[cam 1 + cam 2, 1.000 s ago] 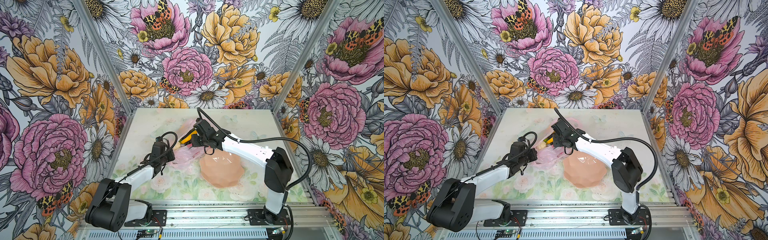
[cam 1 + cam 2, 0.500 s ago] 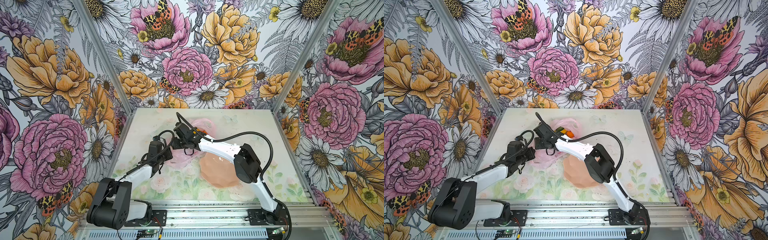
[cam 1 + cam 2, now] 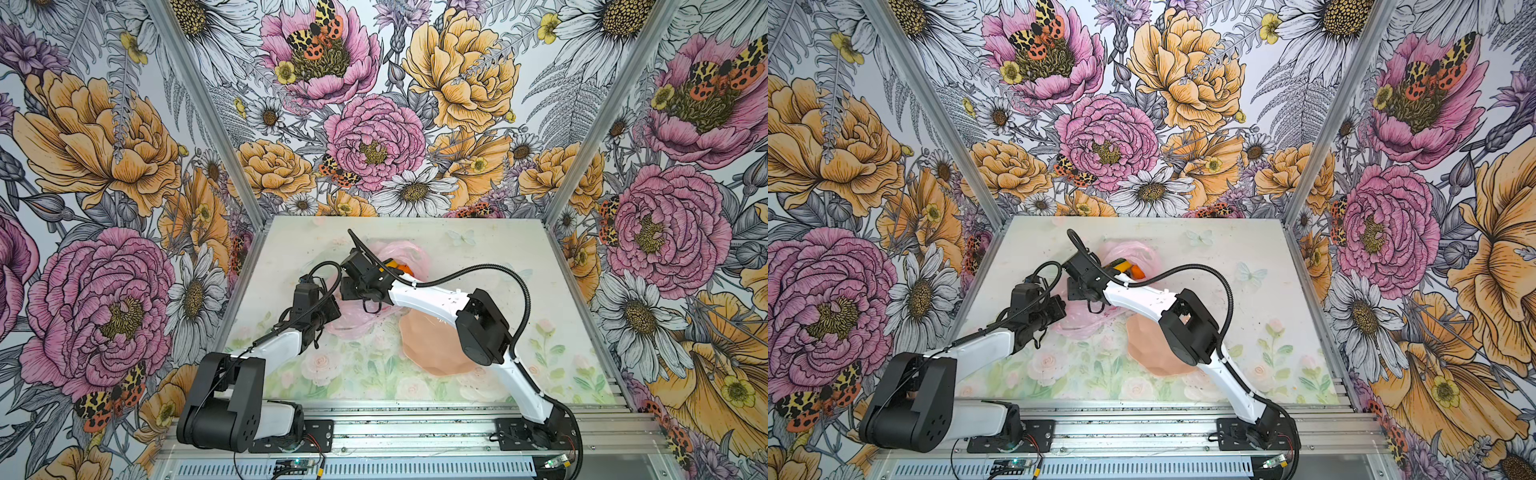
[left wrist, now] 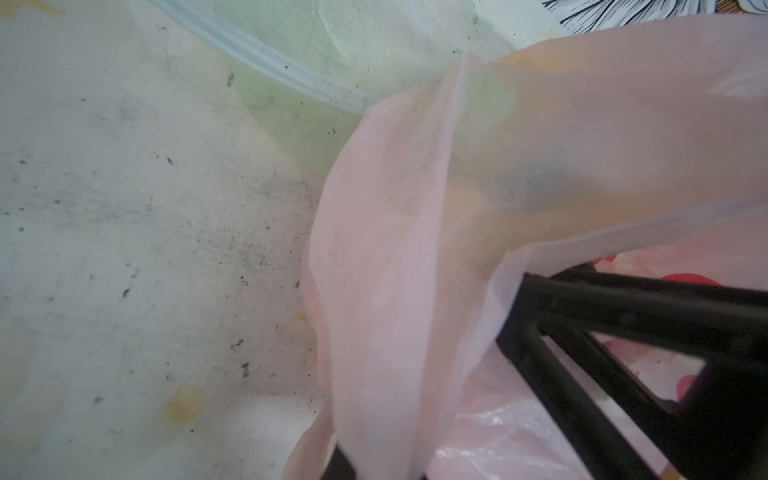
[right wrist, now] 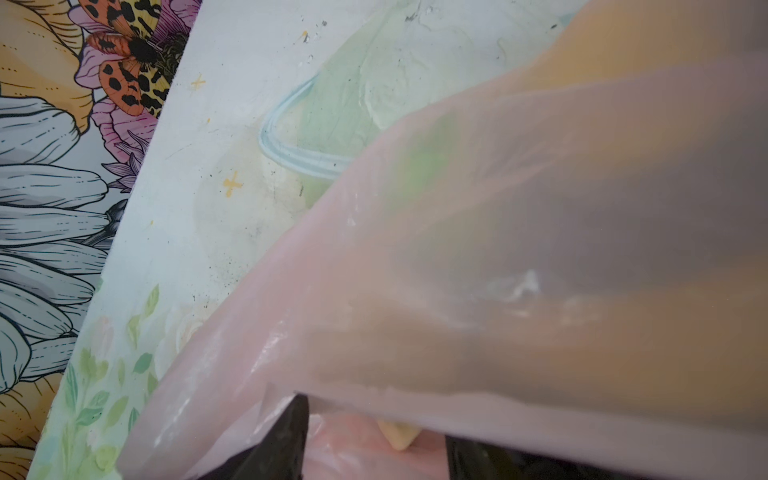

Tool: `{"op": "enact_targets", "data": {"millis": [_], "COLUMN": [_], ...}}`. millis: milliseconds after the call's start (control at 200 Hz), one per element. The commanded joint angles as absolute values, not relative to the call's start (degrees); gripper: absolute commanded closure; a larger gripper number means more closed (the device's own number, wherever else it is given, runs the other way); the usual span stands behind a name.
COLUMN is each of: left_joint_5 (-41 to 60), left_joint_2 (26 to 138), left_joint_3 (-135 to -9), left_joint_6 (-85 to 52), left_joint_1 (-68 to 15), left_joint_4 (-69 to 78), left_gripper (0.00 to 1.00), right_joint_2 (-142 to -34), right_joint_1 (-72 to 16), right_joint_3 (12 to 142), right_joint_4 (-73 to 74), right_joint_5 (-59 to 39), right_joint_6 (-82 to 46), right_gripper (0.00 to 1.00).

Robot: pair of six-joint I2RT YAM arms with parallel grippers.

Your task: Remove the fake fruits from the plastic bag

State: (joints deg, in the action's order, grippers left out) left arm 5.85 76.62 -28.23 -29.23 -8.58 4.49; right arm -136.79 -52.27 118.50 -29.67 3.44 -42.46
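Pink film of the bag (image 3: 399, 253) on the table (image 3: 498, 257) is clamped in the left gripper (image 3: 332, 309), while the right gripper (image 5: 376, 446) pokes inside with jaws apart around a yellow piece (image 5: 399, 434), hold unclear; the fruits (image 3: 397, 267) sit inside and none shows on the plate (image 3: 428, 353), so nearly everything remains.

surface: floral-print table (image 3: 478, 257) | on it: pink plastic bag (image 3: 415, 254); peach plate (image 3: 428, 345)

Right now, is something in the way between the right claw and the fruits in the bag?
Yes. The thin pink film of the plastic bag lies between the right gripper and most of the fake fruits, which show only as blurry colours through it.
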Motion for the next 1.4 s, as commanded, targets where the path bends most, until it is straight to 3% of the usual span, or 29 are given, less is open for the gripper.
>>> {"op": "enact_targets", "data": {"millis": [0, 250, 500, 891, 1396], "left_joint_5": [7.0, 6.4, 6.4, 5.8, 5.3], "left_joint_2": [76.9, 76.0, 76.0, 76.1, 76.5], "left_joint_3": [-29.2, -28.4, -28.5, -28.7, -29.2], "left_joint_6": [-29.6, -29.7, -29.5, -29.3, -28.9], "left_joint_1": [-8.0, -8.2, -8.3, -8.6, -9.3], "left_joint_4": [4.7, 4.9, 4.9, 4.9, 4.5], "left_gripper": [1.00, 1.00, 1.00, 1.00, 1.00], "right_joint_2": [-140.1, -142.5, -147.5, -143.6, -134.2], "right_joint_1": [-52.0, -52.3, -52.2, -51.8, -49.8], "right_joint_3": [121.5, 122.8, 128.3, 128.5, 125.7], "right_joint_4": [-29.0, -29.9, -30.1, -31.1, -31.1], "right_joint_5": [4.5, 8.6, 4.1, 3.5, 4.9], "right_joint_6": [-42.8, -42.2, -41.7, -38.5, -34.0], "right_gripper": [0.44, 0.25, 0.16, 0.43, 0.46]}}
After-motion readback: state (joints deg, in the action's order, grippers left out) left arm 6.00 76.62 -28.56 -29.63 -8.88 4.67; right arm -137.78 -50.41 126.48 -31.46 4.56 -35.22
